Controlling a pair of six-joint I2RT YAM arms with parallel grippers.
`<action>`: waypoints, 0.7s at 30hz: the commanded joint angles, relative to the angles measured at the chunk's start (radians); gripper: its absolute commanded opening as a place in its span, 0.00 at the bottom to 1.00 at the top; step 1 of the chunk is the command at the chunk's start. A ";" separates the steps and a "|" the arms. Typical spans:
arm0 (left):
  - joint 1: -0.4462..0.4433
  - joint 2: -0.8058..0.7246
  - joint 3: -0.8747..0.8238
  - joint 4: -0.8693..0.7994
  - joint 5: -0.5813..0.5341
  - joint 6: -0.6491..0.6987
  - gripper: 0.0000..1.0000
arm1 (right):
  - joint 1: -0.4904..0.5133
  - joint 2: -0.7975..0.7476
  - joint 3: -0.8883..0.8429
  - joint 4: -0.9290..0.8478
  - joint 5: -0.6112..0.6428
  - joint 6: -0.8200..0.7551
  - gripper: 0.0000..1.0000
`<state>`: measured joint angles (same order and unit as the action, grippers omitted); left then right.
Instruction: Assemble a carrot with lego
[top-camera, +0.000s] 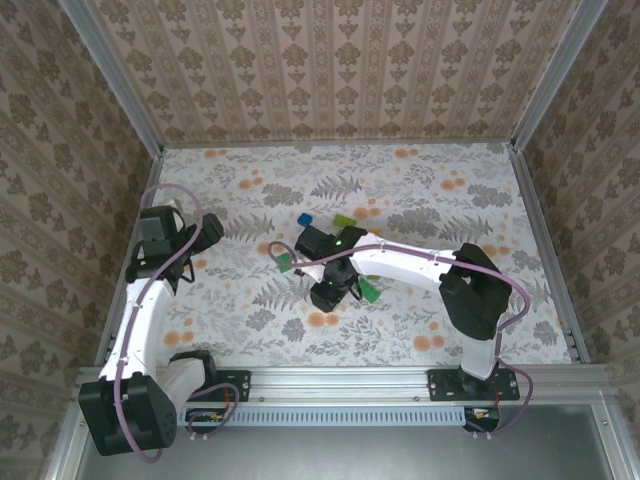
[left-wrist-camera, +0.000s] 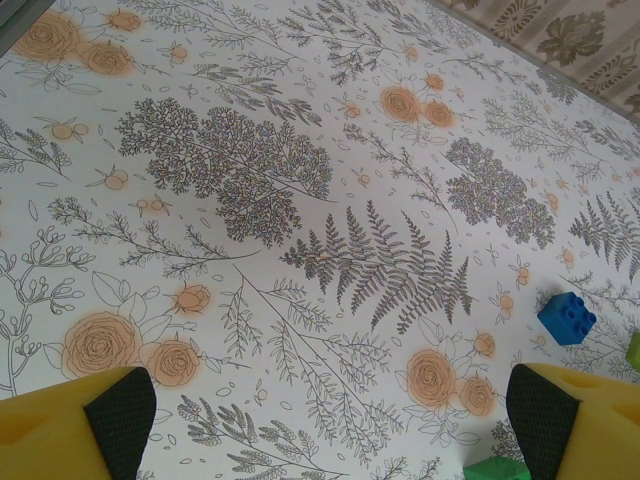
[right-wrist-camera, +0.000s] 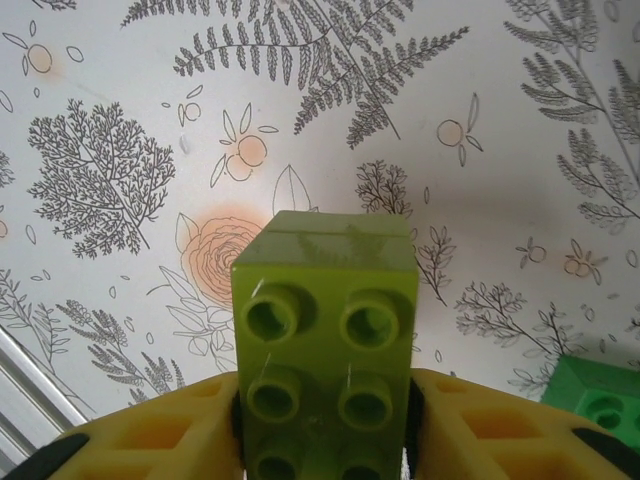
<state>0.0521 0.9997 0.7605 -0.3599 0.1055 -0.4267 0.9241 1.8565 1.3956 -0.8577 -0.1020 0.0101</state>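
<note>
My right gripper (right-wrist-camera: 325, 405) pinched a light green brick (right-wrist-camera: 325, 300) near the dark green brick (right-wrist-camera: 597, 397), left gripper (left-wrist-camera: 330, 412) spread; I judged stud-alignment came next.

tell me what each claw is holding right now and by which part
Right claw grips the light green brick by its two opposite sides, at its near end. Left claw stands open, holding nothing.

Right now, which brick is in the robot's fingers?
The light green brick, clamped in the right gripper; the blue brick lies loose on the table.
</note>
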 joint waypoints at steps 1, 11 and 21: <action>-0.005 -0.003 -0.002 0.004 -0.001 -0.005 0.94 | 0.007 -0.012 -0.028 0.008 -0.022 0.012 0.51; -0.005 -0.004 0.002 0.001 0.001 -0.004 0.94 | -0.004 -0.137 0.007 -0.012 -0.032 0.005 0.73; -0.007 -0.007 0.001 0.003 0.006 -0.006 0.94 | -0.196 -0.171 0.120 -0.071 0.156 0.163 0.79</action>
<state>0.0521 0.9997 0.7605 -0.3599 0.1055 -0.4267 0.8154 1.6871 1.4799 -0.8810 -0.0444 0.0799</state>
